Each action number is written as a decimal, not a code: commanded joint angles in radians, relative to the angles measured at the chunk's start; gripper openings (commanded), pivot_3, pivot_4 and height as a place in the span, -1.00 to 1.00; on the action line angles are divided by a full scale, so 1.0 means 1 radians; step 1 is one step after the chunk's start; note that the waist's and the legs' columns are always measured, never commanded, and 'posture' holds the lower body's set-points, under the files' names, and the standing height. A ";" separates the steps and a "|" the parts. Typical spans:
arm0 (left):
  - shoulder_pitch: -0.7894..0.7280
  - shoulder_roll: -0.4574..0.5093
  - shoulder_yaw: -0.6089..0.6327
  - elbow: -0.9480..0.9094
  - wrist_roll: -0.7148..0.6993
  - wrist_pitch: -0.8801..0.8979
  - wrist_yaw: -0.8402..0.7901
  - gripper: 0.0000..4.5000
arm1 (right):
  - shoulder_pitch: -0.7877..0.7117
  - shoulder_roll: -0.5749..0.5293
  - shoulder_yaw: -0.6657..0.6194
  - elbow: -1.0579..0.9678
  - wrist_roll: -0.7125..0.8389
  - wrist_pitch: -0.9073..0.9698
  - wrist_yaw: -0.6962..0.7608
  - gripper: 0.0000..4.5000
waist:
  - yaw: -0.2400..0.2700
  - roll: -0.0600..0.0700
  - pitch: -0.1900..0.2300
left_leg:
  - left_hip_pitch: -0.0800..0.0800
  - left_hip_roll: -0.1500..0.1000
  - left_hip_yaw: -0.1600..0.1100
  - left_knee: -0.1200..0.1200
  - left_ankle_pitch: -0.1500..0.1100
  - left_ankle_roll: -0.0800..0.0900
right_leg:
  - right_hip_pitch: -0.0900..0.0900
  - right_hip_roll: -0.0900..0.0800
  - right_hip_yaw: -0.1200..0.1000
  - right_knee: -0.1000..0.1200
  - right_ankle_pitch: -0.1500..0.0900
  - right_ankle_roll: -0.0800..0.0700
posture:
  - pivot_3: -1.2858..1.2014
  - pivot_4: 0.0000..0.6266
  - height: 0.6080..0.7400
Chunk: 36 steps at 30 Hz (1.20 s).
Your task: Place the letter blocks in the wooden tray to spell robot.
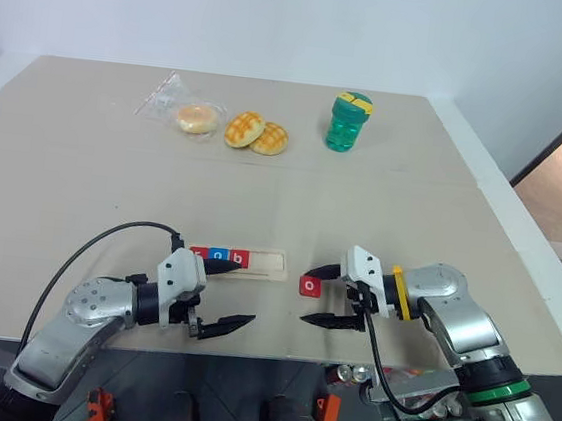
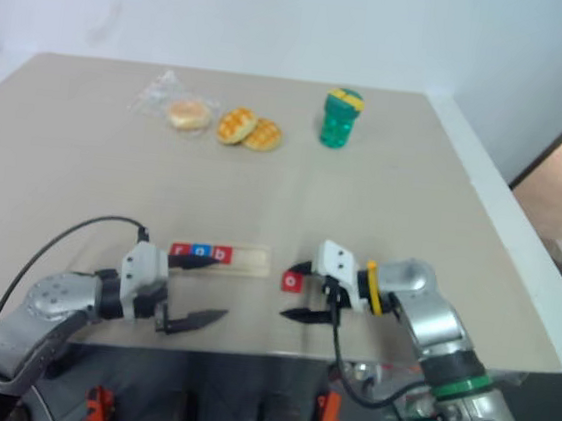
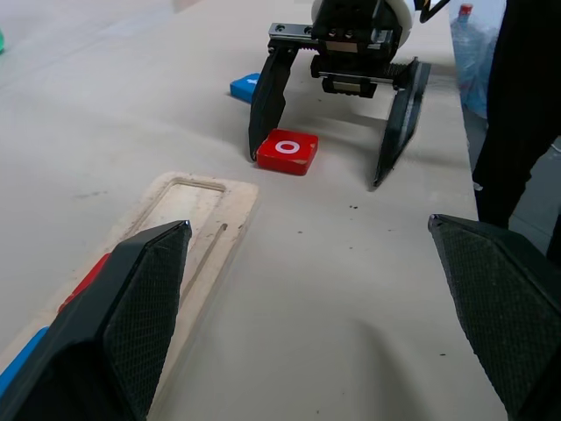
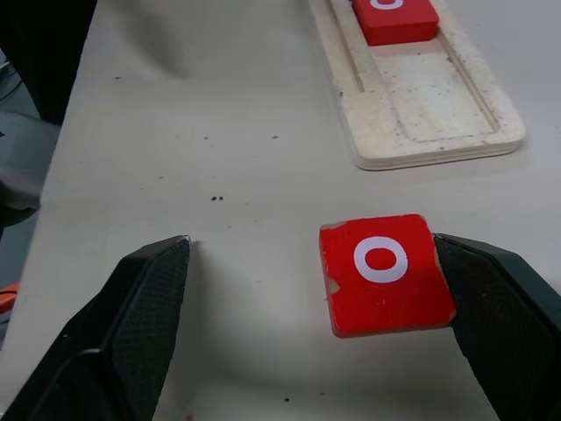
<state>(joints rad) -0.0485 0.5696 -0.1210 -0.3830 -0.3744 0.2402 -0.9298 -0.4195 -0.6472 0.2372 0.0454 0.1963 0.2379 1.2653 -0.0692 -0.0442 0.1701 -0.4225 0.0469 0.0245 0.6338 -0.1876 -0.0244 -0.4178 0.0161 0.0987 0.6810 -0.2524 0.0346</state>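
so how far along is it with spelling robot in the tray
Done: three blocks, r, o, b, sit in the wooden tray.
In hand: the open right gripper straddles the red o block on the table, one finger touching it.
Left: seat it, then the blue block behind.

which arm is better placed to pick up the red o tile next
Right. The right gripper stands open around the red square o tile, one finger against its edge. The left gripper, also open, sits by the pale wooden tray, away from that tile.
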 commanded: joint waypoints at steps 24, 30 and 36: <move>-0.014 -0.011 0.060 0.006 -0.021 0.003 0.049 1.00 | -0.137 0.026 -0.036 -0.261 0.058 0.407 -0.275 -0.45 | -0.007 0.000 0.000 | 0.000 0.001 0.002 0.001 0.000 0.000 | -0.001 0.000 0.001 0.000 0.002 0.000 | 0.03 -0.52 1.00; 0.010 -0.041 0.081 0.002 -0.003 0.007 0.135 1.00 | -0.308 0.116 0.061 -0.108 0.022 0.318 -0.217 -0.45 | -0.005 0.000 0.000 | -0.001 0.001 0.000 0.000 0.000 0.000 | -0.001 0.002 0.001 0.000 0.001 0.000 | 0.03 -0.52 1.00; 0.030 -0.060 0.087 -0.018 -0.002 0.015 0.182 1.00 | -0.347 0.173 0.134 0.034 -0.028 0.195 -0.162 -0.45 | -0.002 0.000 0.000 | -0.003 0.000 0.000 0.000 0.000 0.000 | -0.002 0.000 0.001 0.000 0.000 0.000 | 0.03 -0.52 1.00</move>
<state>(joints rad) -0.0244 0.5139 -0.0577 -0.3620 -0.3713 0.2615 -0.7601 -0.7348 -0.4786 0.3715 0.0689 0.1784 0.4764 1.0828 -0.0708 -0.0443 0.1701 -0.4253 0.0466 0.0244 0.6335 -0.1879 -0.0241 -0.4200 0.0159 0.0994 0.6808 -0.2521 0.0345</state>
